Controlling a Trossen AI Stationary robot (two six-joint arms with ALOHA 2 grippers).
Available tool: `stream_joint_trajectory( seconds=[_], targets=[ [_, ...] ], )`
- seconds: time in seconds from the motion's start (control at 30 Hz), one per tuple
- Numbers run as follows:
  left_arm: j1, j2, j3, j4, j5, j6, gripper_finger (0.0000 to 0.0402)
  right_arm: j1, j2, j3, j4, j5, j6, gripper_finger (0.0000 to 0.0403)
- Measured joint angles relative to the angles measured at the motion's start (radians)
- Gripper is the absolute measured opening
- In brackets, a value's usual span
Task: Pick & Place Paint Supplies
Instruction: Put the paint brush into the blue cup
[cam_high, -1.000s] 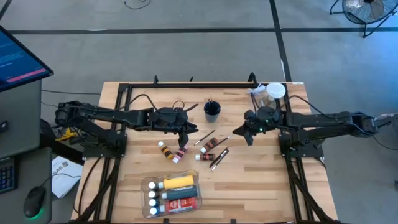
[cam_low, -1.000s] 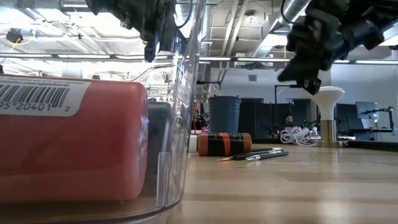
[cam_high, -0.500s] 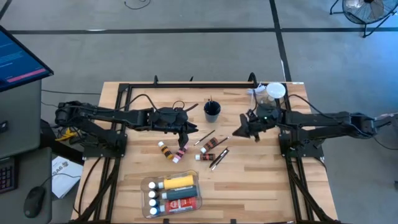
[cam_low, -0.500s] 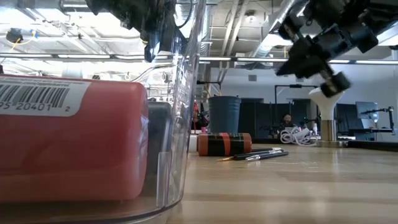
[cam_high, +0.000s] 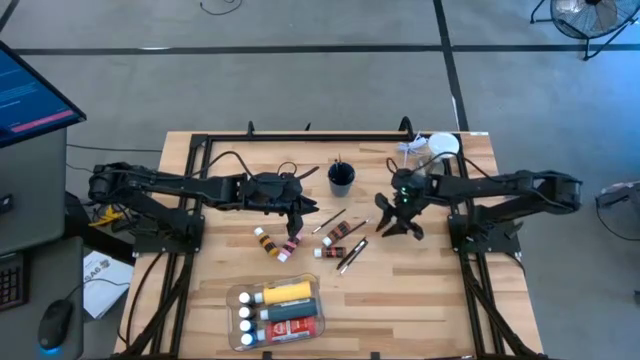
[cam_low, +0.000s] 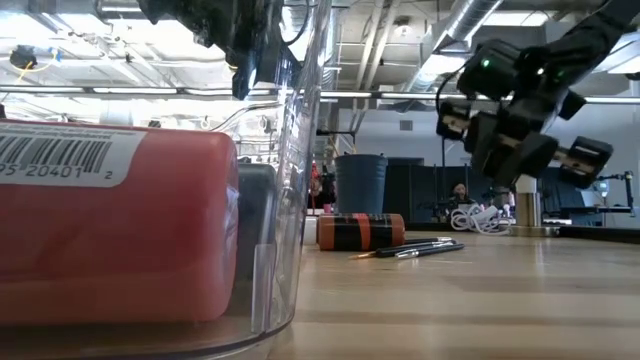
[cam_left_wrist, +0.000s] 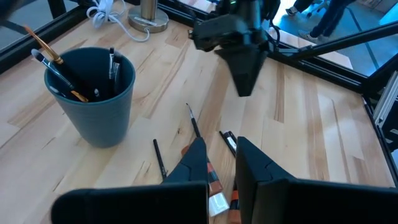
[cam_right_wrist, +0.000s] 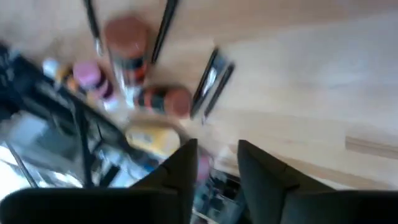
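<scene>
Wooden bench (cam_high: 420, 290) holds loose paint tubes (cam_high: 340, 232) and brushes (cam_high: 352, 254) in the middle. Right gripper (cam_high: 400, 226) hangs above it just beside them, jaws spread, holding nothing. Left gripper (cam_high: 297, 228) hangs over the pink tube (cam_high: 291, 246), jaws pressed together.

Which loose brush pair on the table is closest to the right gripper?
The brush pair lying beside the brown tube, toward the right gripper. The other loose brushes lie nearer the dark cup.
</scene>
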Motion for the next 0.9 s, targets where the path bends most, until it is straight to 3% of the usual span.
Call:
stream_joint_trajectory(
  seconds=[0.2,0.4,0.6,0.9],
  targets=[
    [-0.003,0.0,0.0,0.0,0.0,-0.003,0.0002,-0.104,0.066,-0.001,0.022,0.068,0.066,0.0166],
    [-0.004,0.0,0.0,0.0,0.0,-0.007,0.0002,-0.199,0.107,-0.001,0.162,0.057,0.115,0.0193],
    [-0.004,0.0,0.0,0.0,0.0,0.005,0.0002,-0.22,0.17,-0.001,0.293,-0.106,0.221,0.0199],
    [-0.003,0.0,0.0,0.0,0.0,0.023,0.0002,-0.181,0.259,-0.001,0.336,-0.163,0.226,0.0183]
  ],
)
